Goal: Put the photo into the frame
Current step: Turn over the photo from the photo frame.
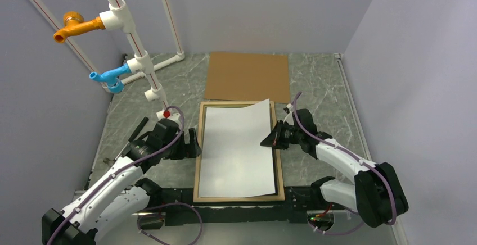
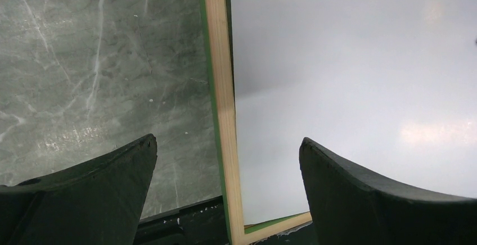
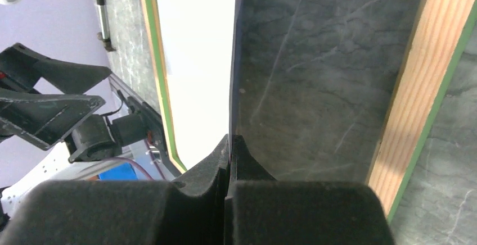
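The frame (image 1: 198, 160) lies flat at the table's middle, pale wood face up, with a green outer edge. The photo (image 1: 239, 149) lies white back up over the frame's opening, slightly askew, its far right corner raised over the frame's far rail. My right gripper (image 1: 265, 141) is shut on the photo's right edge, which shows edge-on between the pads in the right wrist view (image 3: 194, 59). My left gripper (image 1: 195, 144) is open at the frame's left rail. In the left wrist view its fingers (image 2: 90, 194) straddle that rail (image 2: 224, 116).
A plain brown backing board (image 1: 247, 76) lies beyond the frame at the back. A white pipe stand with an orange tap (image 1: 76, 27) and a blue tap (image 1: 109, 77) stands at the back left. Grey walls close in three sides.
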